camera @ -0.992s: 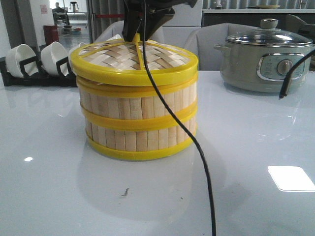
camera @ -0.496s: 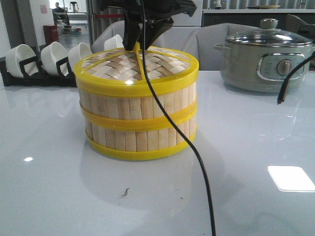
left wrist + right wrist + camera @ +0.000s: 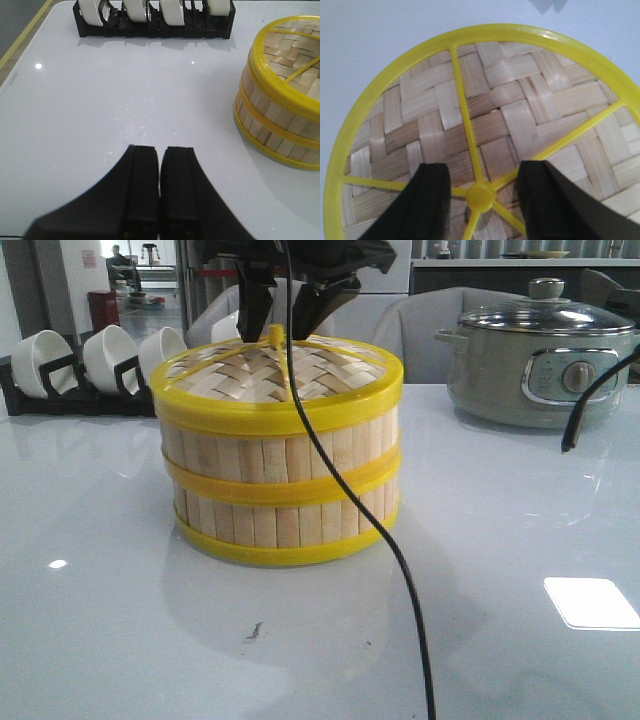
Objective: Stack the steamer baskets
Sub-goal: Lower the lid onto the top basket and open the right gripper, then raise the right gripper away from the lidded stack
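Standing stacked at table centre, the two pale bamboo-slat steamer baskets with yellow rims (image 3: 280, 490) carry a flat woven-bamboo lid (image 3: 485, 125). The right gripper (image 3: 480, 200) straddles the lid's yellow hub, spread wide. The left gripper (image 3: 160, 185) rests closed, well left. Judged light, rigid, smooth-rimmed: grip the rims.

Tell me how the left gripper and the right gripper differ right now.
The left gripper is shut, fingers pressed together; the right gripper is open, its fingers either side of the lid's yellow centre knob. The left gripper hangs over bare table beside the steamer baskets; the right gripper sits directly above them. Both have black fingers and hold nothing.
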